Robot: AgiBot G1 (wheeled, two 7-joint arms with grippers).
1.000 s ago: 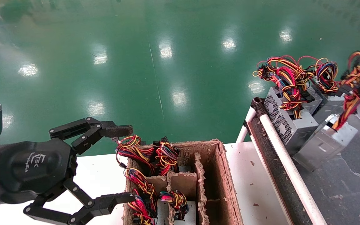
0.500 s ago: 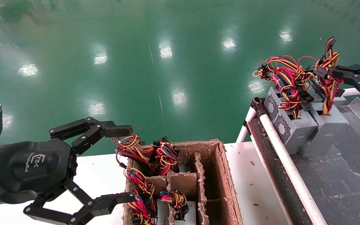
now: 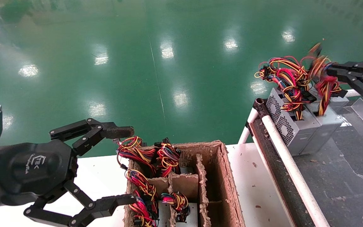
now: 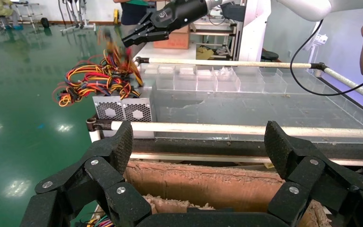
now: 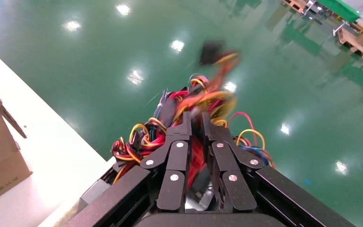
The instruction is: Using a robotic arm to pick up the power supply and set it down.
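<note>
The power supply (image 3: 325, 124), a silver-grey metal box, stands upright on the dark belt beside a second unit (image 3: 290, 126) with a perforated vent side. Its orange, red and yellow wire bundle (image 3: 321, 82) rises to my right gripper (image 3: 330, 71), which is shut on the wires. In the right wrist view the narrow fingers (image 5: 179, 156) pinch red wires at the right gripper (image 5: 195, 118). My left gripper (image 3: 128, 165) hangs wide open beside the cardboard divider box (image 3: 222, 176), nothing between its pads (image 4: 121, 144). In the left wrist view it is the left gripper (image 4: 199, 142).
The cardboard box (image 4: 208, 182) holds more wired units (image 3: 143, 189) in its left cells. A white rail (image 3: 291, 170) and black strip edge the dark belt (image 3: 342, 179). The box sits on a white table (image 3: 257, 189). Green floor lies beyond.
The right gripper carried the tilted power supply leftward and stood it upright against the vented unit. Its wires are now swinging. The left arm has not moved.
</note>
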